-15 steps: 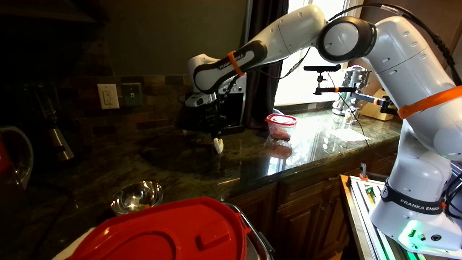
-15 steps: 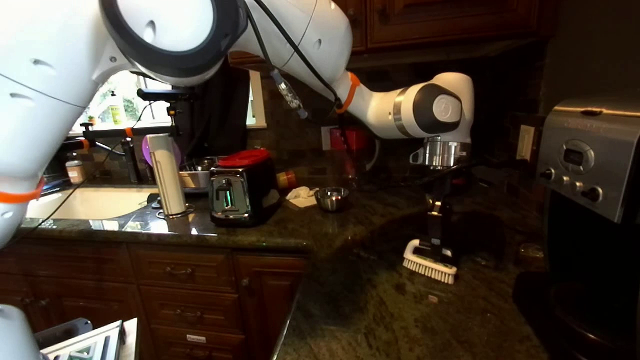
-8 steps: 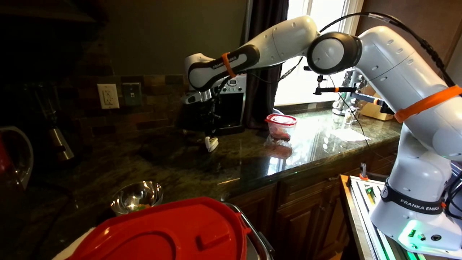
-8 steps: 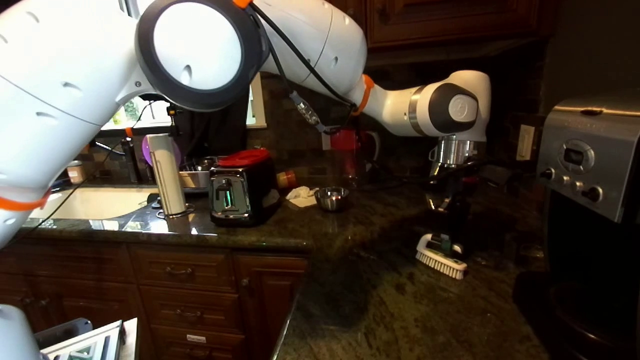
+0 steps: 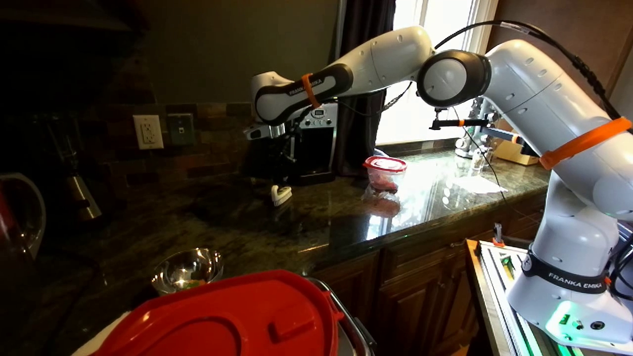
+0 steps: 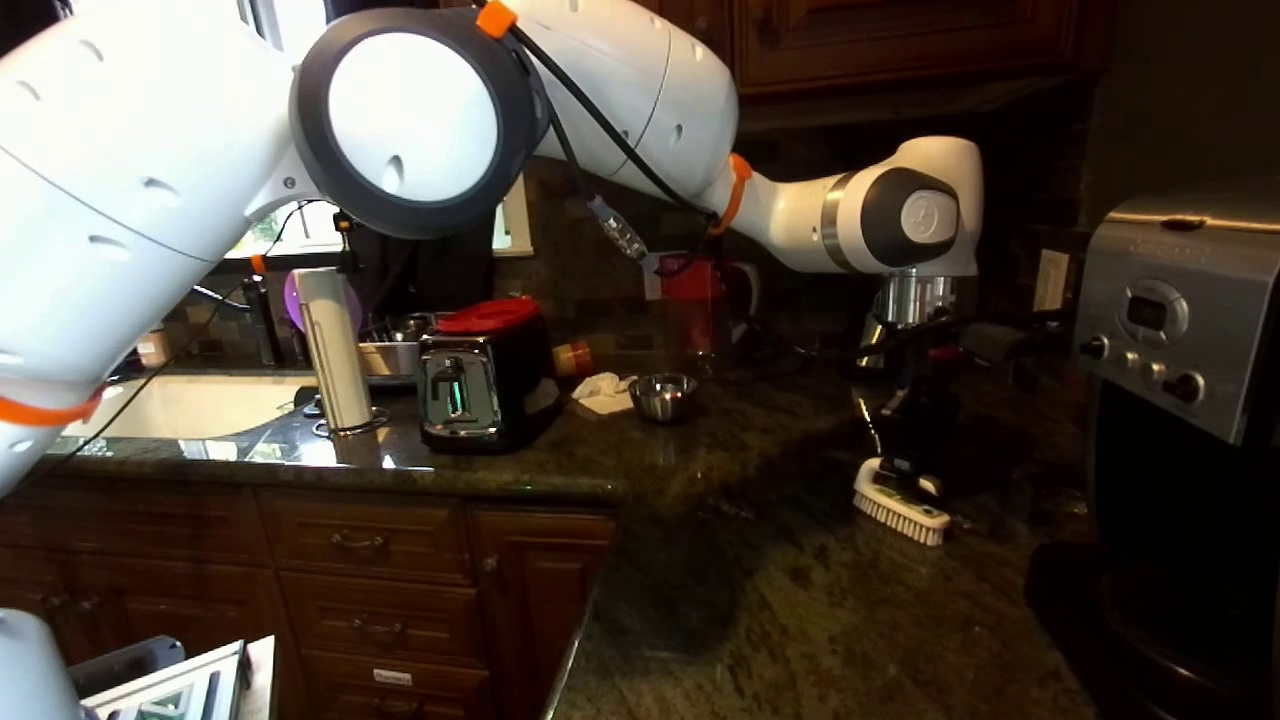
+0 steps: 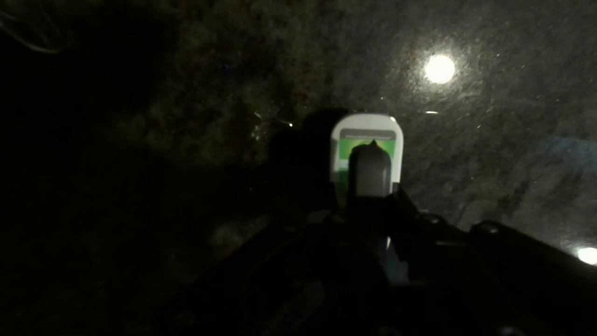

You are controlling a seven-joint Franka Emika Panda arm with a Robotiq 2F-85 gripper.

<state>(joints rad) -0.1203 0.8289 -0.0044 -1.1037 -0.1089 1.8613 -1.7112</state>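
Seven-jointed arm (image 5: 504, 74), bent in a high arch: in an exterior view the upper segment (image 5: 559, 104) leans up from above the base (image 5: 554, 301) to the rounded elbow (image 5: 445, 79), whence the forearm (image 5: 381, 62) slopes down to the wrist (image 5: 269, 101). The claw (image 7: 366, 191) hangs beneath the wrist, pointing downward, much of it lost in shadow. In the wrist view its dark fingers (image 7: 403, 199) reach in from the lower edge, set in a grip from both sides.
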